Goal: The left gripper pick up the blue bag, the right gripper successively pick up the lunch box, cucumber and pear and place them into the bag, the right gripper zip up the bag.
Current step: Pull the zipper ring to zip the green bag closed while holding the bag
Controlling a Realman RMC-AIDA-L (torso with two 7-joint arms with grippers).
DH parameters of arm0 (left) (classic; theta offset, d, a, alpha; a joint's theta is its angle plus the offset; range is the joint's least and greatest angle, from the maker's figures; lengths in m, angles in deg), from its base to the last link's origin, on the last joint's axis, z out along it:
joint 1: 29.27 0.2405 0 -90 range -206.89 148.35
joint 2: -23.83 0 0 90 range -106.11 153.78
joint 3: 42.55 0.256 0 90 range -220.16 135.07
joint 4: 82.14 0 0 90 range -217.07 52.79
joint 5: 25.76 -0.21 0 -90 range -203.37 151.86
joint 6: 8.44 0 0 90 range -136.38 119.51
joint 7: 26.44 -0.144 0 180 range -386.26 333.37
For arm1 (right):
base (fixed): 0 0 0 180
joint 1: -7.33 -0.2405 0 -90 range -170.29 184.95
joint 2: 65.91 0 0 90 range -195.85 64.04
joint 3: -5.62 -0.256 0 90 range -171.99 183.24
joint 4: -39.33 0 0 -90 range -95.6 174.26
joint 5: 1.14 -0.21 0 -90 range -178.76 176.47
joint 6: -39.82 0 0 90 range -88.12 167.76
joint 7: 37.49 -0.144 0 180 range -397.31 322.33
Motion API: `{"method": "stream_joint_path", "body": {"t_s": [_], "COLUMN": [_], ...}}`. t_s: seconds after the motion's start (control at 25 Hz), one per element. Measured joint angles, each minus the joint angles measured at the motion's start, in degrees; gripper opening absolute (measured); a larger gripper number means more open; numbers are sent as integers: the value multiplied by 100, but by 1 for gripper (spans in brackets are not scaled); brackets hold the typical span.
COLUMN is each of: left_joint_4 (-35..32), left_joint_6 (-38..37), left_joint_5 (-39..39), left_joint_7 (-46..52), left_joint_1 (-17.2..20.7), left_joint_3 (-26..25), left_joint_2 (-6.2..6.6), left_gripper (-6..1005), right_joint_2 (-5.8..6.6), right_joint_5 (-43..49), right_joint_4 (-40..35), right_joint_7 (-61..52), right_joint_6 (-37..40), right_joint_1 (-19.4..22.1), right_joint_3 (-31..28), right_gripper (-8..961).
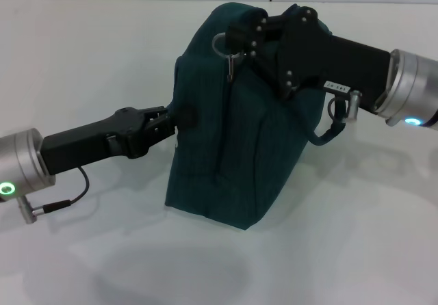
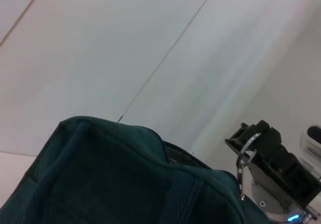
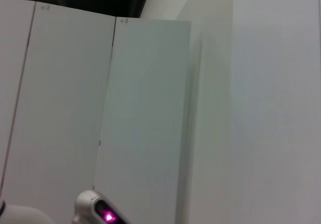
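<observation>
While the blue bag [image 1: 233, 120] is standing upright on the white table [image 1: 102, 65], near the middle of the head view, it is being engaged from both sides. Its long axis is running vertically, with the narrow top leaning slightly toward the robot's right and the broader base resting on the table. A ring-pull zipper [image 1: 222, 45] is sitting at the top of the bag, its metal tab hanging down the front seam.

The right gripper [image 1: 236, 37] is positioned at the top of the bag, its fingers closed on the ring-pull (the ring is showing just beside the fingertips). The same ring is also appearing in the left wrist view [image 2: 247, 148], looped at the tip of that gripper.

The left gripper [image 1: 176, 122] is reaching in horizontally from the robot's left and is meeting the bag's side about halfway up. Its fingers are pinched onto the fabric there, holding a dark fold.

Count: one bag, one ring-pull, two grippers. One loop handle [image 1: 328, 130] is hanging off the far side of the bag, below the right arm.

The lunch box, cucumber and pear are not visible in any view; the bag is appearing closed along the front.
</observation>
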Motion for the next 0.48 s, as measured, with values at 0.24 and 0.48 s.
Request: {"method": "stream_joint_path", "body": {"t_s": [0.24,0.48], "left_joint_4": [4,6], "left_joint_6": [-6,-10], "left_joint_5": [-30,-42], "left_joint_7": [-1,-1], "left_joint_1": [-3,-7], "left_joint_3": [10,60], "left_joint_2": [-3,-3], "left_gripper": [55,54], "right_joint_2": [29,62], "right_joint_5": [31,58], "right_joint_4": [48,54], "right_joint_7": [-302,-808], "right_joint_6": [-34,-101], "right_joint_1": [0,-63], "right_joint_3": [-231,-300], "right_gripper": [14,14]}}
